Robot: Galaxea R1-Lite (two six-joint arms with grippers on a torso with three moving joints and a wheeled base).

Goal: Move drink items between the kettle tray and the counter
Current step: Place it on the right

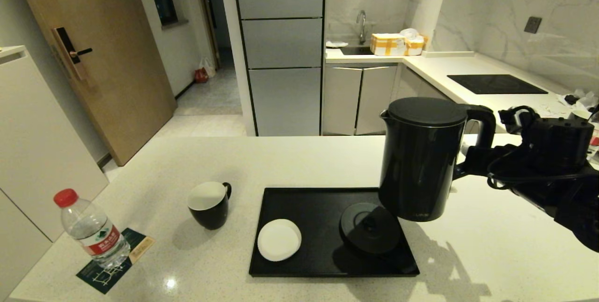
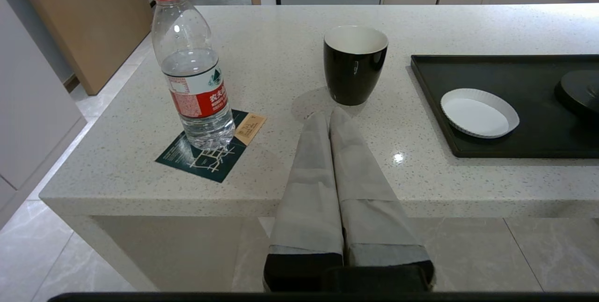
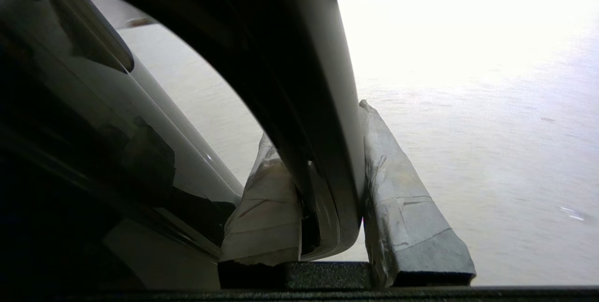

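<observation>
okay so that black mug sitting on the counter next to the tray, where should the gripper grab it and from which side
Probably by the rim. The mug stands upright and open-topped on the counter, its small handle turned to the far side, toward the tray. Come from above, one finger inside the white lining, one outside on the near wall, clear of the handle.

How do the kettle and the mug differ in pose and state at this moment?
The kettle hangs above the tray, clear of its round base, with the right gripper clamped on its handle; the mug stands free on the counter, left of the tray. The kettle is tall and lidded; the mug is short, open-topped and white inside. Both are glossy black outside, with handles.
</observation>
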